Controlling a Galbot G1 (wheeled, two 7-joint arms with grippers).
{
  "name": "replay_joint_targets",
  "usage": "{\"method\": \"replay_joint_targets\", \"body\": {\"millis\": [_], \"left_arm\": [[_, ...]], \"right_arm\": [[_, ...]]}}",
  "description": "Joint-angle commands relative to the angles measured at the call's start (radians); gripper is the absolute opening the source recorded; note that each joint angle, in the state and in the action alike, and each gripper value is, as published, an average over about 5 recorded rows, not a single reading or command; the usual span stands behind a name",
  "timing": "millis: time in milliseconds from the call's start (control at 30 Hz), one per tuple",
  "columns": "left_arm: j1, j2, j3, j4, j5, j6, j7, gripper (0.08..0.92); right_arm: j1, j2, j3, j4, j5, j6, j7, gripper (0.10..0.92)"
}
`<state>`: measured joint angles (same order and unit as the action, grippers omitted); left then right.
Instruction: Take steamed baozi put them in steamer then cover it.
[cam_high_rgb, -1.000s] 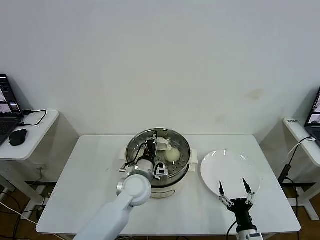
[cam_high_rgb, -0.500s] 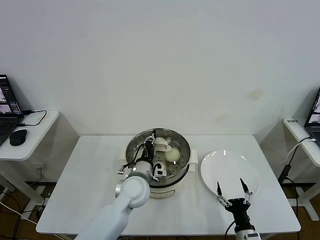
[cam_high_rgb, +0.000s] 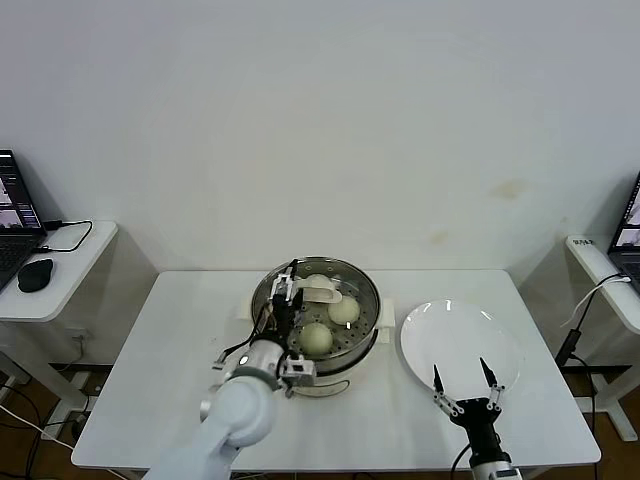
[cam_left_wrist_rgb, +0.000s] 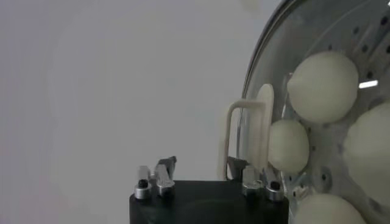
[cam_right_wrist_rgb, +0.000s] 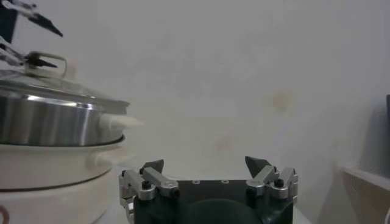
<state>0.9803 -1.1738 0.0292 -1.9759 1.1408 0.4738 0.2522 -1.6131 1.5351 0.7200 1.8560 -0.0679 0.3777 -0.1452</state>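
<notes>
Head view: the cover (cam_high_rgb: 322, 296) sits on the steamer (cam_high_rgb: 316, 315) at table (cam_high_rgb: 180, 340) centre, three baozi (cam_high_rgb: 316, 338) visible under the glass, left gripper (cam_high_rgb: 289, 291) over the near-left rim beside the cream handle, right gripper (cam_high_rgb: 465, 383) parked with fingers spread at the near edge of the white plate (cam_high_rgb: 458, 338). Left wrist view adds what the head view cannot resolve: the handle (cam_left_wrist_rgb: 244, 137) stands beside one finger (cam_left_wrist_rgb: 239, 167), not between the tips, fingers apart and gripping nothing, four baozi (cam_left_wrist_rgb: 322, 78) showing through the cover (cam_left_wrist_rgb: 329, 122). Right wrist view: right fingers (cam_right_wrist_rgb: 152, 166) wide apart, empty, the steamer (cam_right_wrist_rgb: 55, 119) and cover (cam_right_wrist_rgb: 52, 88) well off to one side.
</notes>
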Motion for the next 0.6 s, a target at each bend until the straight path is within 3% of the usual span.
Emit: {"method": "replay_joint_targets", "body": {"millis": [33,133,267,433,600], "left_arm": [[0.356,0.118,-0.176,-0.342,-0.405,-0.092,-0.186,0.804],[0.537,0.086,-0.36,-0.389,-0.666,-0.276,-0.285,0.82],[0.707,0.014,-0.61,-0.351,-1.059,-0.515,-0.388,0.823],[0.821,-0.039,-0.719,-0.308,-1.386,-0.554,-0.489,0.823],[0.885,-0.056,-0.722,-0.289,-1.448,-0.604,-0.531,0.823]], "right_arm": [[-0.021,-0.027,0.005,0.017,0.017,0.005,-0.001,0.823],[-0.037,-0.056,0.013,0.032,0.045,0.01,-0.005,0.823],[-0.044,-0.077,0.002,0.03,0.068,0.006,-0.009,0.822],[-0.075,-0.113,-0.024,0.047,0.112,-0.024,-0.011,0.823],[-0.134,-0.149,-0.04,0.101,0.172,-0.096,-0.011,0.822]]}}
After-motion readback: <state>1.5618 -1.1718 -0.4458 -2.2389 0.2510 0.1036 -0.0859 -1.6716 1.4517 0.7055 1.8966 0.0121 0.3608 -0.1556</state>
